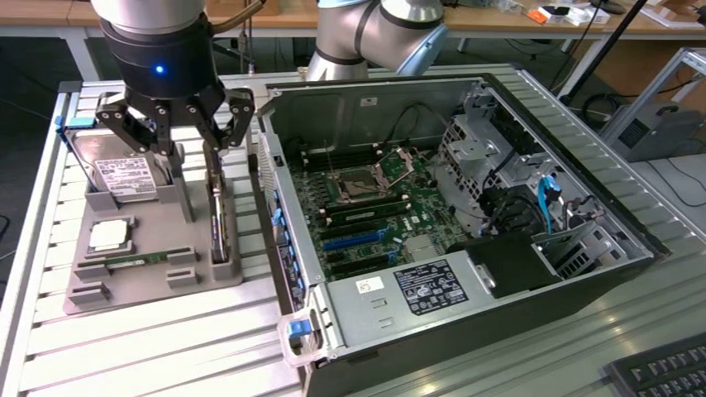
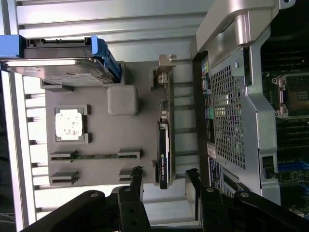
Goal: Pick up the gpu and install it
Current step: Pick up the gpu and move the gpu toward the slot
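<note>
The gpu (image 1: 221,217) is a thin dark card standing on edge in slots along the side of the grey holder (image 1: 132,285) nearest the computer case. In the wrist view the gpu (image 2: 165,140) has its metal bracket at the far end. My gripper (image 1: 197,149) hangs open just above the card. In the wrist view my gripper (image 2: 164,178) has one finger on each side of the card's near end, and both are apart from it. Nothing is held.
The holder (image 2: 125,130) also carries a hard drive (image 1: 121,175) with a blue frame, a CPU (image 1: 111,236), a RAM stick (image 1: 138,260) and a grey block (image 2: 122,100). The open computer case (image 1: 617,248) lies close beside it, motherboard (image 1: 364,215) exposed. A keyboard (image 1: 662,372) sits at the exterior view's lower right.
</note>
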Action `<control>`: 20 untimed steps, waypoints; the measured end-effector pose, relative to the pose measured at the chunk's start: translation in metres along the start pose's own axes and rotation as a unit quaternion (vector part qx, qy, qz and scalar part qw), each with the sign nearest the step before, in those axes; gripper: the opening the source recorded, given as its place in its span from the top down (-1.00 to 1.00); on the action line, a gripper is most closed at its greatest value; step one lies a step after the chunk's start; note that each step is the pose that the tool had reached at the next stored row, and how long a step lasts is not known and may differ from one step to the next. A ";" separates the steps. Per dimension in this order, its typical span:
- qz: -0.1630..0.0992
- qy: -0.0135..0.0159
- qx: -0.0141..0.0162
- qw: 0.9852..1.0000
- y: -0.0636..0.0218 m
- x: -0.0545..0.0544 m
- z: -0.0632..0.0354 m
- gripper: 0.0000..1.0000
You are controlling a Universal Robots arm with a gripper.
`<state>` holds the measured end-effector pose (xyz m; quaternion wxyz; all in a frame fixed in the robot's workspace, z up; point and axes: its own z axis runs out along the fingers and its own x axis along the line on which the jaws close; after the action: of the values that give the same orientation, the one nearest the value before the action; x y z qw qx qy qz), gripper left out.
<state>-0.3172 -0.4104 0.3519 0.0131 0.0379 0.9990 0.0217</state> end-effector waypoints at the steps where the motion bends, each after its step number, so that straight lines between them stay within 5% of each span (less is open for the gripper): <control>1: 0.000 0.000 0.000 1.000 -0.0001 0.000 0.0002 0.04; 20: 0.000 0.000 0.000 1.000 -0.0010 0.000 0.0046 0.04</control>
<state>-0.3173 -0.4112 0.3472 0.0130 0.0379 0.9990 0.0217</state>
